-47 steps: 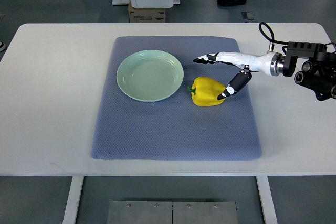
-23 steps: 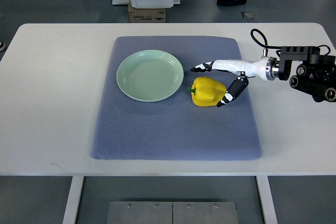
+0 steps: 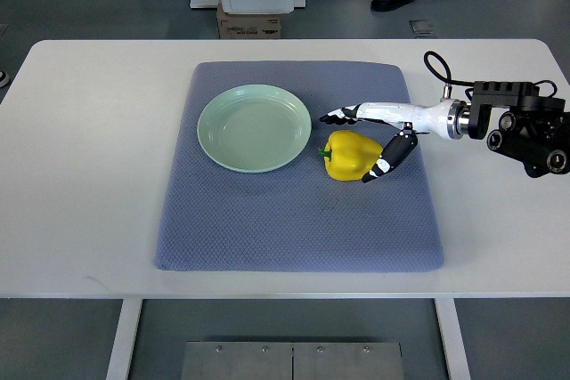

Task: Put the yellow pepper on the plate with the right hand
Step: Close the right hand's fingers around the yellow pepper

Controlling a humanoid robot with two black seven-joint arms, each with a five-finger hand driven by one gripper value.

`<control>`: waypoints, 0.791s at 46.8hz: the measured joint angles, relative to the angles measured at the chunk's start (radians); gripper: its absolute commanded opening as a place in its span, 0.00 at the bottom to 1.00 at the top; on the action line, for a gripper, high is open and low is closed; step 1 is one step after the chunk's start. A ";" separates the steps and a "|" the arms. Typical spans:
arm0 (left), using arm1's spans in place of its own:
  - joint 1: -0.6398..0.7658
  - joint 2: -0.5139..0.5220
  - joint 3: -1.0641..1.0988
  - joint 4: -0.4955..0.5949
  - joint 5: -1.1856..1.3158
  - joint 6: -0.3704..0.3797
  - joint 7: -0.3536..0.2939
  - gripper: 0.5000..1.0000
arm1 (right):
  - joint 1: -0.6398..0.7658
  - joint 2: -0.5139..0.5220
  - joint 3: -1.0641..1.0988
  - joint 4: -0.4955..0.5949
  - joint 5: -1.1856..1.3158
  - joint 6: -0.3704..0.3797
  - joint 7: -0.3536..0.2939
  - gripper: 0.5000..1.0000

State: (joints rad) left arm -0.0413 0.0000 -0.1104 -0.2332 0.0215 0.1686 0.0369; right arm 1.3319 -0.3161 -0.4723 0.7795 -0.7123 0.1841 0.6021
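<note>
The yellow pepper (image 3: 354, 155) is lying on the blue-grey mat (image 3: 298, 220), just off the plate's rim at about four o'clock, its green stem pointing toward the plate (image 3: 255, 127). The two look close but apart. The right hand (image 3: 367, 144) is reaching in from three o'clock and bracketing the pepper: the long fingers (image 3: 343, 115) are stretching past its far side at twelve o'clock, while the dark-tipped thumb (image 3: 383, 163) is resting against or just beside its near-right flank. The hand is spread wide and, as far as I can judge, is not yet clamping anything; the pepper is sitting flat on the mat.

The step in hand seems to be closing the grasp. To do it well, the fingers probably need to be curling around the far shoulder while the thumb is pressing in from the opposite side, so the squeeze runs through the pepper's middle; the glossy, lobed skin could be slipping or rolling otherwise. A clear lift before travelling toward nine o'clock should be keeping the pepper from catching the plate's raised rim.

Room is generous. The plate is empty, and the mat is lying open at six o'clock and beyond. The white table (image 3: 89, 175) is extending well past the mat on the left and right, so no edge is threatening the short carry. The left hand is not showing.
</note>
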 measured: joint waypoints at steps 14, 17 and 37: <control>0.000 0.000 0.000 0.000 0.000 0.000 0.000 1.00 | -0.005 0.009 0.000 0.002 0.008 0.000 -0.035 0.89; 0.000 0.000 0.000 0.000 0.000 0.000 0.000 1.00 | -0.010 0.010 -0.001 0.002 0.007 0.000 -0.037 0.87; 0.000 0.000 0.000 0.000 0.000 0.000 0.000 1.00 | -0.034 0.019 -0.003 -0.003 -0.004 -0.008 -0.040 0.72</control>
State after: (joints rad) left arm -0.0414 0.0000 -0.1104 -0.2332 0.0215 0.1687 0.0368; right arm 1.2977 -0.2975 -0.4757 0.7764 -0.7162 0.1765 0.5619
